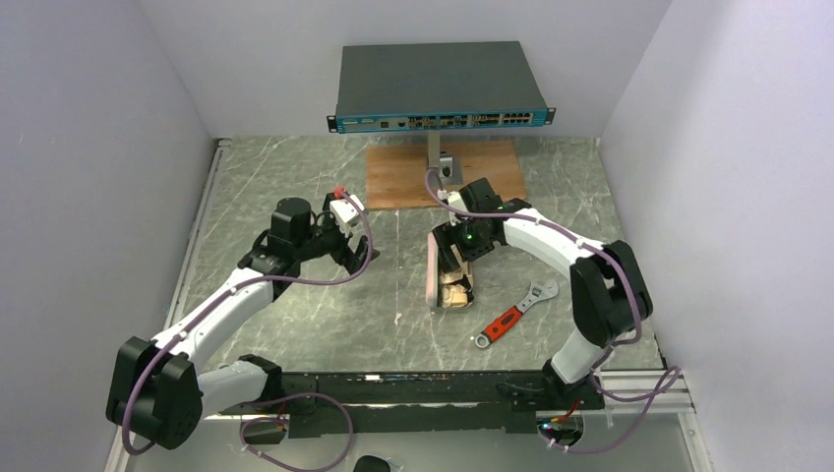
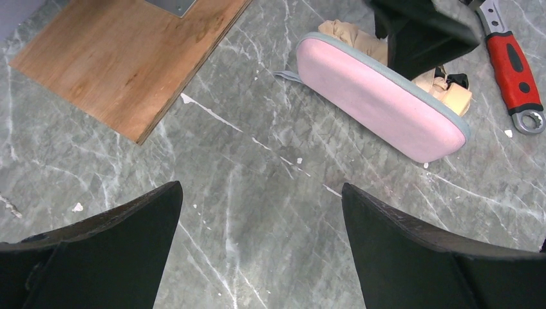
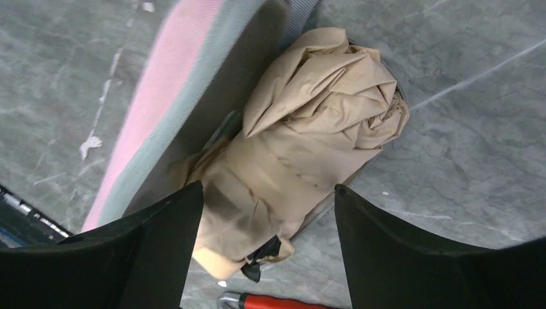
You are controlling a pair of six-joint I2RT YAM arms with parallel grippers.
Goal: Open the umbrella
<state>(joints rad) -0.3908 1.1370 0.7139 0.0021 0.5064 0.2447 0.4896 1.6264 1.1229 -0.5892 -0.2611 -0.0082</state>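
Top external view: your left gripper (image 1: 356, 258) hangs wide open and empty, left of the umbrella (image 1: 455, 286), a beige bundle lying in its open pink case (image 1: 434, 267). Your right gripper (image 3: 267, 190) straddles that bundle, jaws apart; I cannot tell whether they pinch it. Centre on the fabric before closing. Right of the umbrella lies a red-handled wrench (image 1: 511, 317), on a grey marble table (image 1: 295, 197) between white walls.

Part of the crumpled beige fabric umbrella (image 1: 454, 292) out of sight under the right gripper (image 1: 460, 264); red-handled metal wrench (image 3: 277, 301) edge-cropped.
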